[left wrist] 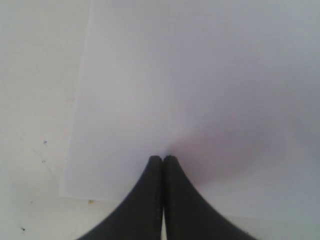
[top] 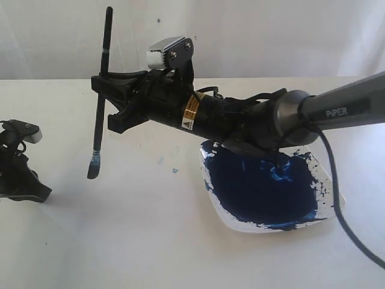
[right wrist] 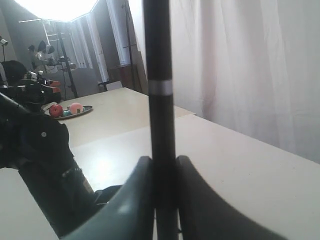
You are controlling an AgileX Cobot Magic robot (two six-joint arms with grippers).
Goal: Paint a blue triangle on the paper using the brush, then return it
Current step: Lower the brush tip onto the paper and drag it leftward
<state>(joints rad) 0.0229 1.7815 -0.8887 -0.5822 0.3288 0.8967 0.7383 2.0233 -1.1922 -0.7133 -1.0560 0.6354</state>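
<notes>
My right gripper [top: 107,96] reaches across to the left and is shut on the brush [top: 98,132], which stands almost upright. Its blue-stained bristle tip [top: 93,170] points down and hangs just above the paper [top: 138,211]. In the right wrist view the black handle [right wrist: 159,75] rises between the two fingers of the right gripper [right wrist: 164,160]. My left gripper [top: 21,171] rests at the far left edge. It is shut on nothing, with its tips [left wrist: 163,158] over the paper [left wrist: 200,75]. The blue triangle does not show in any view; only a few tiny blue specks [top: 174,170] mark the table beside the sheet.
A white square dish [top: 237,224] holding a dark blue paint pool [top: 264,186] sits under the right arm's forearm. The arm's cable [top: 346,223] trails over the dish's right side. The paper's edge [left wrist: 75,150] runs near the left gripper. A plate of small round things [right wrist: 70,110] stands far off.
</notes>
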